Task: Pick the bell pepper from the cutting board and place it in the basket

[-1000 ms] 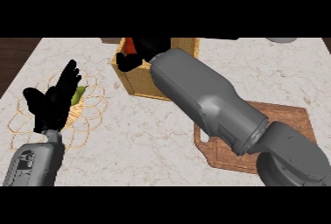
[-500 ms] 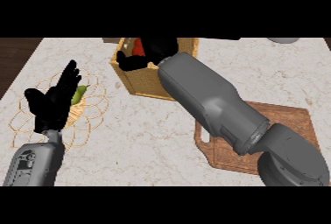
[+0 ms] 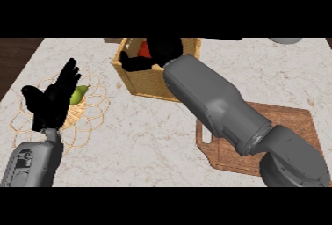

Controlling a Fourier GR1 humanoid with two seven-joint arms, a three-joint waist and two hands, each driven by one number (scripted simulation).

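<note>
Right hand (image 3: 154, 55) over the basket (image 3: 150, 80), curled round the bell pepper (image 3: 145, 49).

I see the red pepper inside the wooden basket's opening at the far side of the worktop (image 3: 149, 127), fingers wrapped on it and hiding most of it. Cutting board (image 3: 285, 127) sits near right, partly under my right forearm. Left hand (image 3: 53, 100) rests with fingers straight and up over a wire bowl (image 3: 91, 112) that holds a green fruit (image 3: 79, 94); what kind, I cannot tell.
</note>
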